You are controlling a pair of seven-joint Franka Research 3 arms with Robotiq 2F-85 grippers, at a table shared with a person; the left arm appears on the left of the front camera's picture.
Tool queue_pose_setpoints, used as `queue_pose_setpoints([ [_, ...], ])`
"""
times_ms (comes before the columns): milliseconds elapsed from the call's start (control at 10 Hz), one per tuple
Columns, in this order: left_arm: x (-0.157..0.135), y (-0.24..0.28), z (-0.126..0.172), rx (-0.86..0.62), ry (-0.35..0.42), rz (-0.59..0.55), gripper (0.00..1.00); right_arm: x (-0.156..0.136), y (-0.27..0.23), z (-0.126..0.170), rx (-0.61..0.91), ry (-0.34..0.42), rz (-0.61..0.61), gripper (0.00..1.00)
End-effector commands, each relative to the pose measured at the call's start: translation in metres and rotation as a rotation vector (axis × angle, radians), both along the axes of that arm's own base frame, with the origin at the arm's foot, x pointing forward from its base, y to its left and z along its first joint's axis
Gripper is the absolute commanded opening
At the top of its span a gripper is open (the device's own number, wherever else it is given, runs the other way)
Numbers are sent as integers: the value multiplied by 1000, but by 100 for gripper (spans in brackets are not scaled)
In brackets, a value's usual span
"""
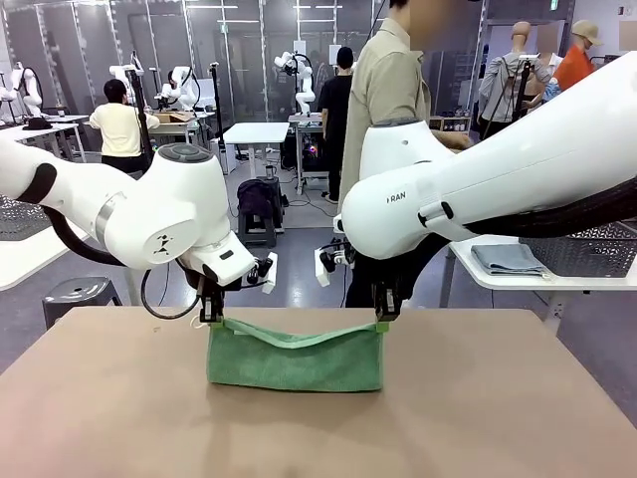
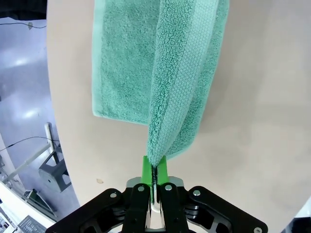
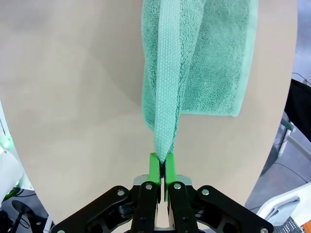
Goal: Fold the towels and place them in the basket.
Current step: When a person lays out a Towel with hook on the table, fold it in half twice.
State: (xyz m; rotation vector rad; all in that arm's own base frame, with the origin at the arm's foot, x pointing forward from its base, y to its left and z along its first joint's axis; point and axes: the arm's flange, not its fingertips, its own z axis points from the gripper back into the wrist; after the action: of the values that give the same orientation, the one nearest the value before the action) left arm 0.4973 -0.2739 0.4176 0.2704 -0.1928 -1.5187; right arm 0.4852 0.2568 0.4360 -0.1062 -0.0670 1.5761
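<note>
A mint green towel (image 1: 296, 360) is stretched between my two grippers above the brown table (image 1: 318, 428), its lower part resting on the tabletop. My left gripper (image 1: 212, 317) is shut on the towel's left upper corner. My right gripper (image 1: 382, 319) is shut on the right upper corner. In the left wrist view the green pads (image 2: 147, 170) of the left gripper (image 2: 154, 170) pinch the towel (image 2: 160, 73) edge, which hangs down to the table. The right wrist view gives the same: the right gripper (image 3: 161, 167) clamps the towel (image 3: 194, 63). A dark mesh basket (image 1: 587, 251) sits on a side table at the right.
A person (image 1: 388, 110) stands behind the far edge of the table. The white side table (image 1: 518, 279) at the right also carries a folded grey-blue cloth (image 1: 508, 259). A round stool (image 1: 80, 294) stands off the table's left far corner.
</note>
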Motion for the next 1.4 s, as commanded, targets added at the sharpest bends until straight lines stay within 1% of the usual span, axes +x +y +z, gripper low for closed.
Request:
queue_pose_setpoints([
  [0,11,-2,-12,-1,15,-16,4,15,-1,-15,23,17,27,5],
  [200,24,0,-29,-7,30,-3,4,27,-3,-30,17,12,39,5],
  [400,36,1,-38,-15,43,0,4,41,-2,-40,17,20,59,5],
  [700,57,-2,-50,-13,72,-5,4,66,-2,-52,25,61,59,5],
  [1300,87,1,-69,13,87,39,4,102,-9,-63,25,77,58,5],
])
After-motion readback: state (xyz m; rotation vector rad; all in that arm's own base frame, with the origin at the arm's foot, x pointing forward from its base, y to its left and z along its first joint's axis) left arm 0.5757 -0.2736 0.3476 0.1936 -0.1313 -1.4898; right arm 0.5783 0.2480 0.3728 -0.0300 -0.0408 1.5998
